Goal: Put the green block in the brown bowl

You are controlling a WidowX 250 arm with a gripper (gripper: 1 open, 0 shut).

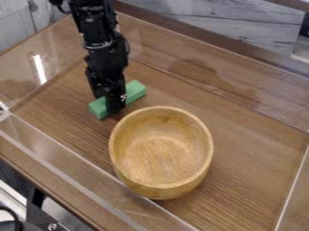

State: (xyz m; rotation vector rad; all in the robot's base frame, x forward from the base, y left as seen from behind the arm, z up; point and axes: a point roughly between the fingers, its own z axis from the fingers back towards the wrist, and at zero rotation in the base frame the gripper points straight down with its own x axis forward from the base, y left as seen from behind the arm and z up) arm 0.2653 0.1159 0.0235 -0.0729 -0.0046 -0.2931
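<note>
Gripper (107,97) pointing straight down, clamped on green block (133,91) lying on wooden table (241,90).
Fingers cover block's middle, so only its two ends show; bright matte green bar, just left of and behind brown bowl (162,151); arm's top cut off by the frame.

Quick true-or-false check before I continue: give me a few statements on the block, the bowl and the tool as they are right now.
1. The green block lies on the table, outside the brown bowl. True.
2. The brown bowl already holds something. False: its inside is bare wood.
3. The tool is down at the green block, pointing downward. True.
4. The tool stands wide open above the bowl. False: it is shut on the green block, left of the bowl's far rim.
5. The brown bowl is tipped on its side. False: it sits upright.
</note>
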